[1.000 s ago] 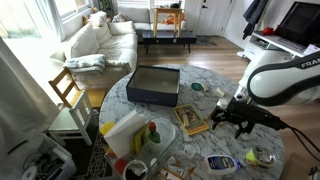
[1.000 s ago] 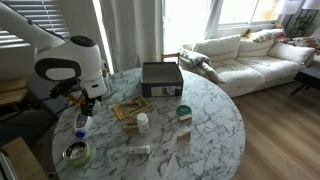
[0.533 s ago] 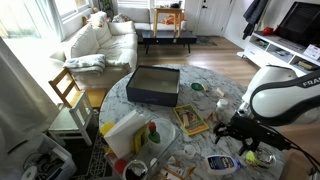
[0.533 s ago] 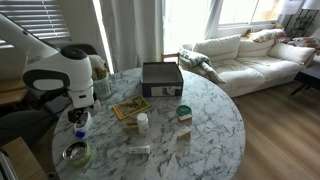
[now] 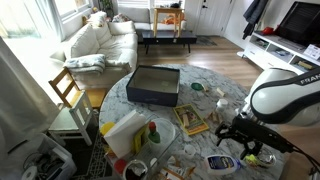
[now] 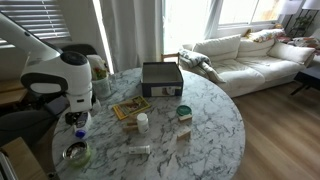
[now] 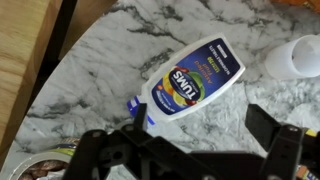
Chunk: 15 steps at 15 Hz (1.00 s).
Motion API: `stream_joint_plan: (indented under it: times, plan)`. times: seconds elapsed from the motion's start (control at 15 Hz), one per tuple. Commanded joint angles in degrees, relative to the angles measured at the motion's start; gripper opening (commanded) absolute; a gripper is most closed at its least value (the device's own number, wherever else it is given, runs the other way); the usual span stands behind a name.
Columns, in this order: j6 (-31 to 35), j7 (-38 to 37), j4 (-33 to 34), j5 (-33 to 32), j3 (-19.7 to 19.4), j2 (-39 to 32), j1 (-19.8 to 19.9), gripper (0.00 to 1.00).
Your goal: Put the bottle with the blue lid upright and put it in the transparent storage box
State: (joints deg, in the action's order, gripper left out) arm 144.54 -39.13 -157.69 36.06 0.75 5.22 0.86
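The bottle with the blue lid is white, and its label is dark blue with yellow and multicoloured marks. The lid, half hidden, looks blue. The bench is white marble veined grey. The tool is black. The opaque box is navy-grey.

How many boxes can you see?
2. The dark box sits near the table's far edge, on the sofa side; the transparent storage box is at the table's edge, beside the green bottle. Others may be hidden.
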Motion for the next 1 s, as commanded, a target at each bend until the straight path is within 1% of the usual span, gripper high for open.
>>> stream_joint_plan:
  times: [0.0,0.2,0.33,0.53,0.93]
  plan:
    - [-1.6,1.4,0.0,3.7,-0.5,-2.4,-0.3,1.00]
    - [-2.2,0.6,0.0,3.6,-0.4,-4.2,-0.2,1.00]
    - [-1.7,2.8,-0.1,6.1,-0.3,-5.1,-0.5,1.00]
    - [-0.2,2.1,-0.1,7.8,0.0,-6.8,-0.6,1.00]
    - [2.6,4.1,0.1,12.8,0.5,-8.5,-1.0,1.00]
